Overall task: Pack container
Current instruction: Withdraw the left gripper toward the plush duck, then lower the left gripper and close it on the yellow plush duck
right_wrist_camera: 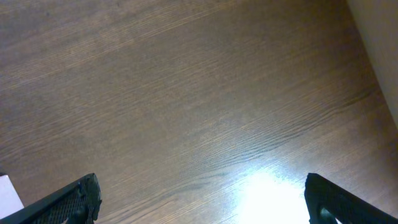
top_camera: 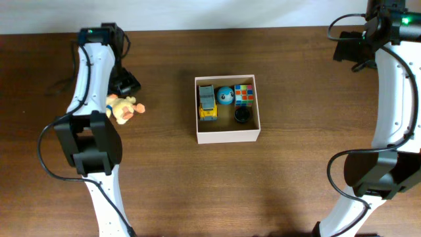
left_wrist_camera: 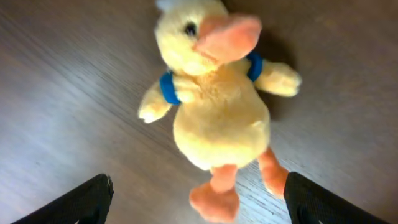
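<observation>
Brown woodgrain table (top_camera: 164, 191) (pale wall (top_camera: 197, 13) behind), container (top_camera: 227, 137) centred, plush duck (left_wrist_camera: 211, 106) under splayed left gripper (left_wrist_camera: 198, 193), right gripper (right_wrist_camera: 200, 190) splayed too.

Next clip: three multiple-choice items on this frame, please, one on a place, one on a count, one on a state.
1. Where is the plush duck relative to the container?
A) inside it
B) on the table, left of it
C) behind it

2. How many toys lie in the container?
A) two
B) six
C) four

3. How do the jaws of the left gripper stand?
A) open above the duck
B) shut on the duck
C) shut on nothing

Key:
1 B: the duck lies on bare wood outside the box walls.
2 C: truck, blue ball, colour cube, black round piece.
3 A: both fingers stand wide of the duck, not touching it.
</observation>
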`<action>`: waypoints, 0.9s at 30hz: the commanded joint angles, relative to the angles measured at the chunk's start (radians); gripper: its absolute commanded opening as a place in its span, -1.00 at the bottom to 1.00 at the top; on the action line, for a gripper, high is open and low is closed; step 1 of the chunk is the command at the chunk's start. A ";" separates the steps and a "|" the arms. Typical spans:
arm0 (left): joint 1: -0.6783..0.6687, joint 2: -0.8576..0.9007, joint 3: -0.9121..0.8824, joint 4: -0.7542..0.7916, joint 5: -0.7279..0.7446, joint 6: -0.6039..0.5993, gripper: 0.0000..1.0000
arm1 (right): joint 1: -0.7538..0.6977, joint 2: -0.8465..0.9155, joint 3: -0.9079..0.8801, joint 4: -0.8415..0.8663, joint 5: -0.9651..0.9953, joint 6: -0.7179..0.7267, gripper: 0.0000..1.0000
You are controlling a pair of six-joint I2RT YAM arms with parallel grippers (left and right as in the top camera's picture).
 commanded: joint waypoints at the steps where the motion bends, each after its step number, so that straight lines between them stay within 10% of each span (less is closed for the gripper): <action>1: 0.006 0.007 -0.044 0.032 0.023 -0.022 0.81 | 0.002 -0.001 0.001 0.001 -0.002 0.000 0.98; 18: 0.009 0.007 -0.146 0.194 0.064 -0.044 0.79 | 0.002 -0.001 0.001 0.001 -0.002 0.000 0.98; 27: 0.009 0.007 -0.146 0.203 0.064 -0.043 0.05 | 0.002 -0.001 0.001 0.000 -0.002 0.000 0.98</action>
